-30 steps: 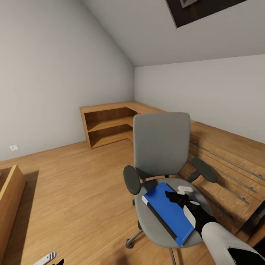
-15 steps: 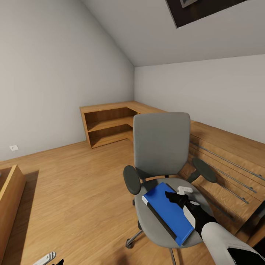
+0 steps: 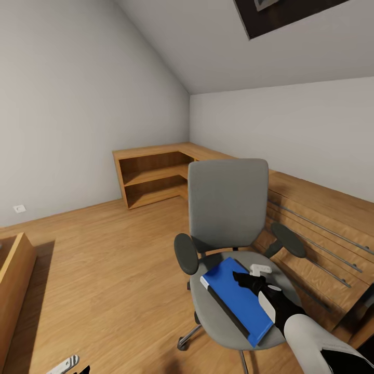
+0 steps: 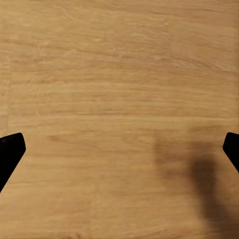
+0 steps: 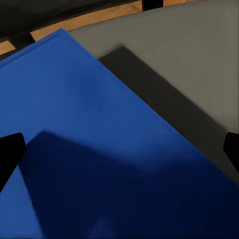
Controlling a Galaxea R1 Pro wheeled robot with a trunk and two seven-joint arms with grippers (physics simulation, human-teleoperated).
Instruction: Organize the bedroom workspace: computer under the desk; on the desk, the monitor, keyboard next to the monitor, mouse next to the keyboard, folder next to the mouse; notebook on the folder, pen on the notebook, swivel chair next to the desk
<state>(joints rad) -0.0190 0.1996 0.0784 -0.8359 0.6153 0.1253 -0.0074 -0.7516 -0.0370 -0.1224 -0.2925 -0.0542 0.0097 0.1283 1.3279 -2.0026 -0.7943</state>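
Folder [image 3: 236, 298] on swivel chair [image 3: 227, 208]

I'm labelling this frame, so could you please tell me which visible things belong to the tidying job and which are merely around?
Job:
- folder
- swivel chair
- right claw, open above the folder

Just around:
- wooden corner shelf
- wooden floor

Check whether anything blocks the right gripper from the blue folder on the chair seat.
Nothing visible does. The right gripper hangs directly over the folder, which lies flat on the swivel chair seat; its open fingers straddle bare blue cover. The armrests sit off to the sides.
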